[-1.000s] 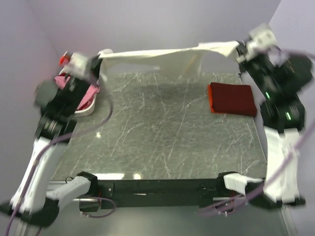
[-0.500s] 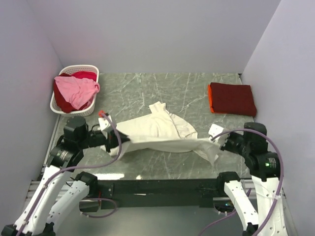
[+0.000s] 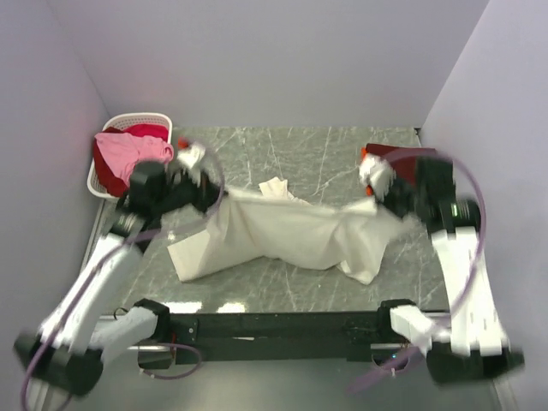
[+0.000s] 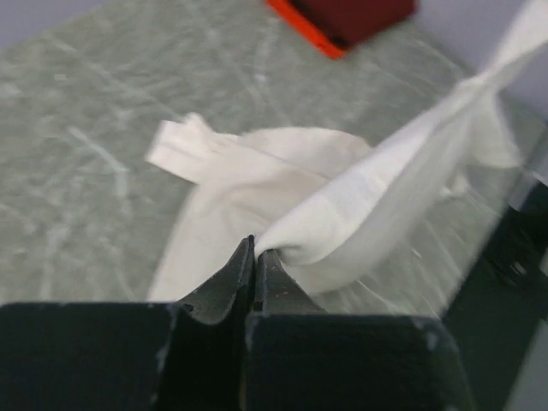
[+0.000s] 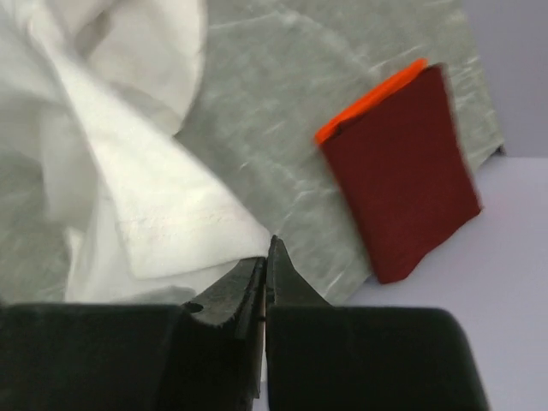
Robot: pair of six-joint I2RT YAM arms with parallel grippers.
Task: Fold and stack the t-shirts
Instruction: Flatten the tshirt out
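Both arms have swung away from the near edge toward the middle of the marble table (image 3: 291,154) since half a second ago, carrying the cream-white t-shirt (image 3: 291,235) with them. It lay partly spread over the middle of the table then, with a narrow band along its front held between the grippers; now it hangs as a wider sheet strung between the two grippers. Its upper edge runs almost level from left to right. Its lower part drapes onto the tabletop, with one corner trailing toward the front left and another toward the front right, and a small fold pokes up behind the middle of the top edge. The white slatted basket (image 3: 96,175) sits at the far left corner holding a pink t-shirt (image 3: 128,150) over a red t-shirt (image 3: 147,130), well apart from the cream one. The dark red t-shirt (image 5: 402,171) lies folded flat at the far right of the table, an orange edge showing along one side; in the top view the right arm partly covers it. The left gripper (image 4: 254,257) has its fingers pressed together, with a bunched fold of the cream cloth pinched right at the tips and stretching away to the right. The right gripper (image 5: 265,253) is likewise closed, a hemmed corner of the same shirt caught at its tips and the rest spilling off to the left, near the folded dark red shirt but not touching it.
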